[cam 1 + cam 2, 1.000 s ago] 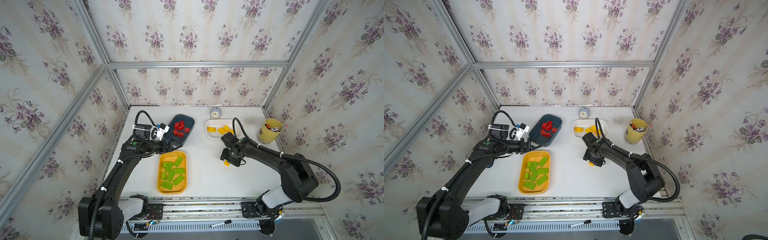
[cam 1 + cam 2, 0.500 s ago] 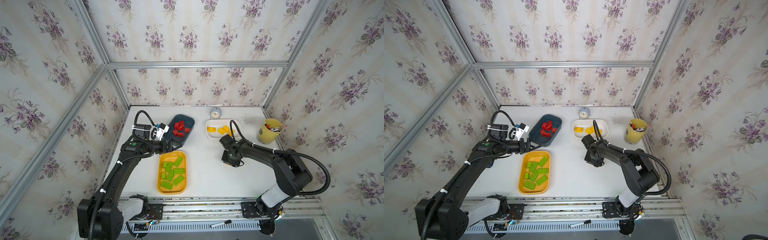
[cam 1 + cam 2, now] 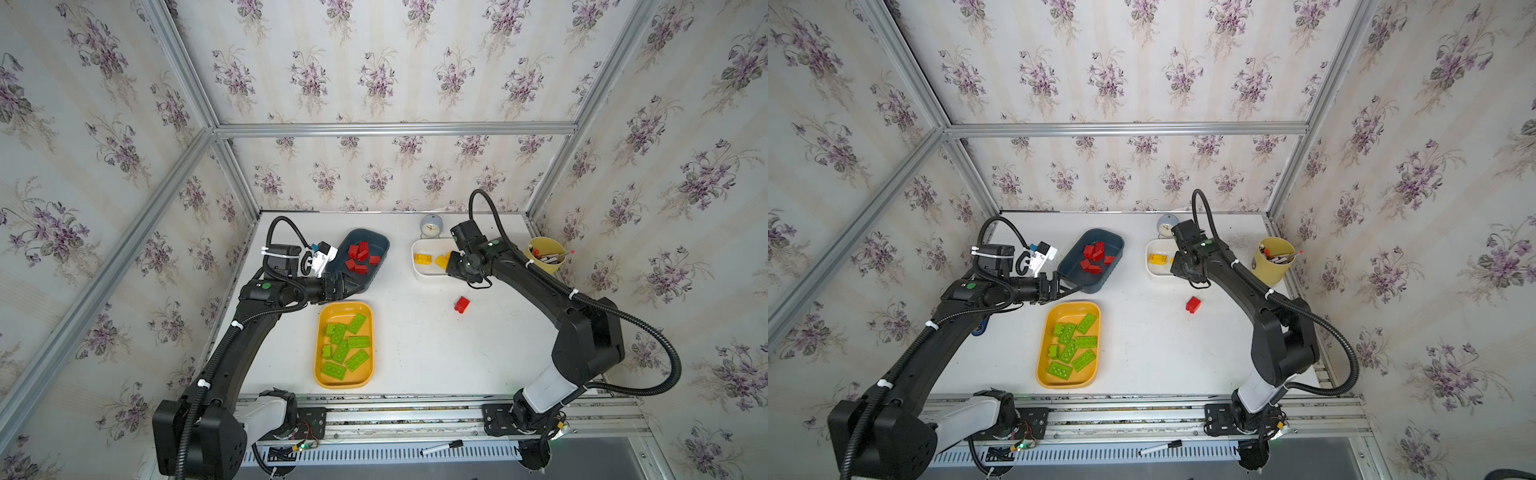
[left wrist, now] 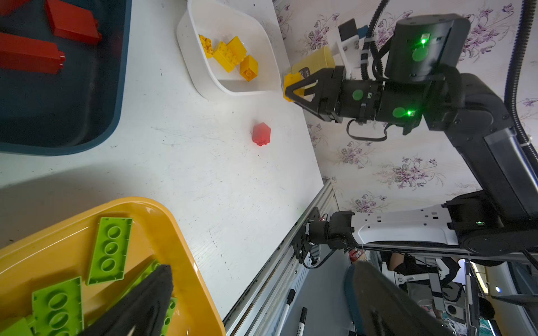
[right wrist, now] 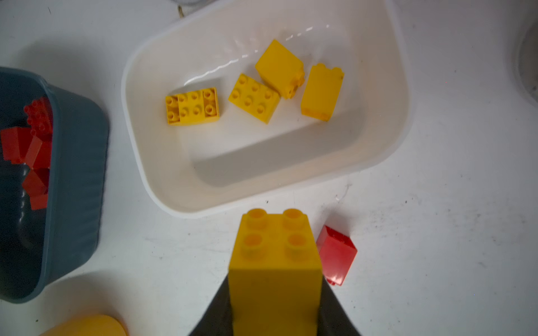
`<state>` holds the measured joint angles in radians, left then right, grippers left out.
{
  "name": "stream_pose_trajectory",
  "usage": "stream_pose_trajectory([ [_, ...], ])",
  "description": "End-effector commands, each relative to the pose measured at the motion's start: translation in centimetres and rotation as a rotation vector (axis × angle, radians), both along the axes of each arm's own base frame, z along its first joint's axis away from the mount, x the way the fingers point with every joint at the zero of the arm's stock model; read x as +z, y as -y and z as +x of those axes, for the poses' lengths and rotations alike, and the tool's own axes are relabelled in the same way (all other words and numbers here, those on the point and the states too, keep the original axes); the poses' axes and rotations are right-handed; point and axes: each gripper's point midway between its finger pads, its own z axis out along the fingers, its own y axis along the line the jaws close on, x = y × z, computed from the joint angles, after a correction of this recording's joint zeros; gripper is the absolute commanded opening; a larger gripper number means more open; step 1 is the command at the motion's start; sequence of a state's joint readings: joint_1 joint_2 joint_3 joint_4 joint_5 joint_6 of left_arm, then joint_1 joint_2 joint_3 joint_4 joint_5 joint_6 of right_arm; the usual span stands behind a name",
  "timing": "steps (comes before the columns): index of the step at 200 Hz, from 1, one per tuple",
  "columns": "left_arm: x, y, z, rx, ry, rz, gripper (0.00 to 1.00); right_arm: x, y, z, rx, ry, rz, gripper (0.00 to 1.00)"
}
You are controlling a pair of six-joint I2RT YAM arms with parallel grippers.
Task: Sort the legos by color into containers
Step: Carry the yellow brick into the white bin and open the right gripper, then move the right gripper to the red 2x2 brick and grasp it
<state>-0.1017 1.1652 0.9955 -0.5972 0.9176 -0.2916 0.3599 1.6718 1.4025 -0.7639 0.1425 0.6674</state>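
- right gripper (image 4: 293, 87) is clamped on 1 yellow brick (image 5: 275, 261), studs pointing away from the wrist. It's up off the table (image 3: 415, 353), right beside the rim of the white tray (image 5: 163, 180).
- from above you basically can't see that brick, since the wrist and cable cover it plus one end of the tray.
- 4 yellow bricks (image 5: 253, 97) are in the white tray, 2 of them tipped on their sides.
- 1 loose red brick (image 3: 461, 304) lies on the table near that tray. In the right wrist view the held brick cuts off part of it.
- left gripper (image 3: 348, 286) has its jaws spread wide with nothing in them. It sits at the near edge of the blue-grey tray (image 3: 380, 243) and hides some of the rim.
- red bricks (image 3: 359, 257) are piled in there and overlap, so I can't get a clean count.
- the yellow-orange tray (image 3: 322, 374) holds 8 lime green bricks (image 3: 358, 341). In the left wrist view 1 black finger (image 4: 145, 302) blocks a few.
- pen cup (image 3: 544, 257) is at the far right, contents too small to make out.
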Motion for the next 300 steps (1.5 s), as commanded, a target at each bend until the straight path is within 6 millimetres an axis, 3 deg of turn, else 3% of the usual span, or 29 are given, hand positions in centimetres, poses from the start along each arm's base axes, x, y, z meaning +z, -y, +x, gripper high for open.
stream_pose_trajectory([
  [1, 0.6, 0.1, 0.0, -0.008, 0.008, -0.013, 0.99, 0.4, 1.2, 2.5, 0.018, 0.011, -0.028, 0.23],
  [55, 0.5, 0.1, -0.2, -0.008, 0.009, -0.013, 0.99, -2.1, 4.6, 8.2, 0.006, -0.002, -0.105, 0.23],
  [107, 0.4, 0.2, -0.1, -0.011, 0.004, -0.014, 0.99, -5.1, 5.2, 12.3, 0.044, -0.018, -0.129, 0.28],
  [137, 0.4, 0.2, -0.1, -0.014, 0.010, -0.013, 0.99, -6.0, 5.4, 13.0, 0.073, -0.041, -0.158, 0.49],
  [163, 0.5, 0.1, -0.2, -0.015, 0.011, -0.011, 0.99, -4.9, 5.4, 12.7, 0.086, -0.032, -0.158, 0.62],
  [195, 0.4, 0.2, -0.2, -0.022, 0.007, -0.013, 0.99, -3.1, 4.1, 10.3, 0.107, -0.039, -0.064, 0.65],
  [236, 0.0, 0.2, -0.3, -0.028, -0.002, -0.014, 0.99, -2.4, 2.4, 3.0, 0.074, -0.075, 0.045, 0.67],
  [272, -0.3, 0.2, -0.1, -0.032, -0.010, -0.014, 0.99, -3.6, 2.1, -2.8, 0.001, -0.124, 0.049, 0.67],
  [300, -0.3, 0.3, 0.1, -0.034, -0.009, -0.012, 0.99, -5.1, 2.6, -5.7, -0.091, -0.140, 0.067, 0.67],
])
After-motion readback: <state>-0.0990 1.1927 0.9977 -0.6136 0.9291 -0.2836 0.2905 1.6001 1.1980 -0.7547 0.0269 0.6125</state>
